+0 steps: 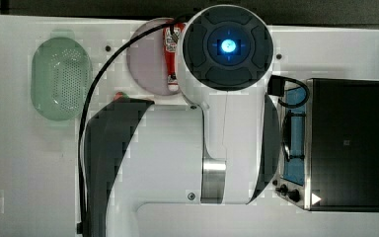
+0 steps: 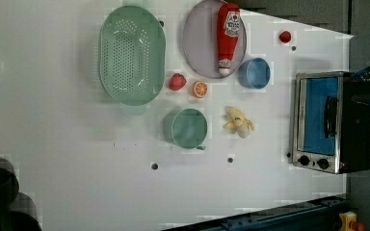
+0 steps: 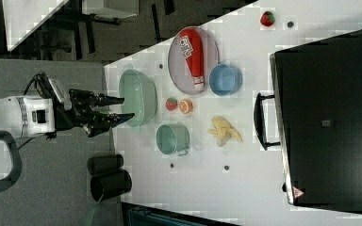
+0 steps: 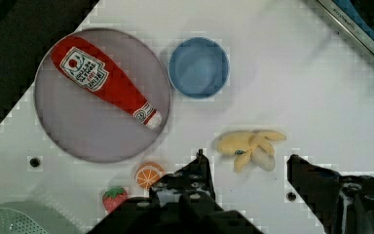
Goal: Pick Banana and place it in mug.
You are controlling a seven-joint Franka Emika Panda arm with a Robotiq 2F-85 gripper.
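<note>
The pale yellow banana (image 2: 239, 122) lies half-peeled in one piece on the white table, between the mug (image 2: 188, 127) and the toaster oven (image 2: 325, 122). The muted-green mug stands upright, with nothing seen inside it. In the right view the gripper (image 3: 122, 108) is open and holds nothing; it sits far to the right view's left of the mug (image 3: 172, 139) and banana (image 3: 224, 131), touching neither. In the wrist view the banana (image 4: 251, 145) shows between and just beyond the two dark fingers (image 4: 195, 178) of the gripper (image 4: 246, 168).
A green colander (image 2: 132, 55), a grey plate (image 2: 202, 48) with a ketchup bottle (image 2: 228, 36), a blue cup (image 2: 254, 73), a strawberry (image 2: 177, 82) and an orange slice (image 2: 200, 89) lie beyond the mug. Black cylinders (image 3: 106, 174) stand near the table edge.
</note>
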